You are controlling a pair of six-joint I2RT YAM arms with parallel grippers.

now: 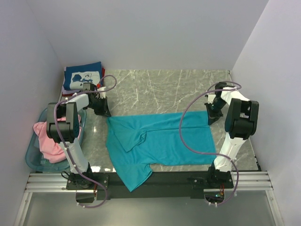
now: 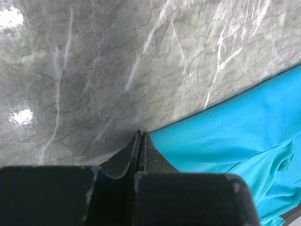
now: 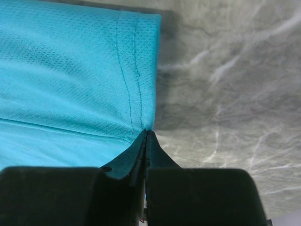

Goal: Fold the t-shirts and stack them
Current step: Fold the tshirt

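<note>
Pinching the teal t-shirt (image 1: 160,141) by its far corners, left gripper (image 1: 104,112) and right gripper (image 1: 211,120) are clamped tight; it lies partly folded right of the basket (image 1: 30,157), navy t-shirt (image 1: 82,75) folded behind (pink t-shirt (image 1: 47,141) inside).

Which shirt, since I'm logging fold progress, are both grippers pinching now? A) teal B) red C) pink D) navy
A: the left gripper and right gripper are each shut on a far corner of the teal t-shirt partly folded on the table.
</note>
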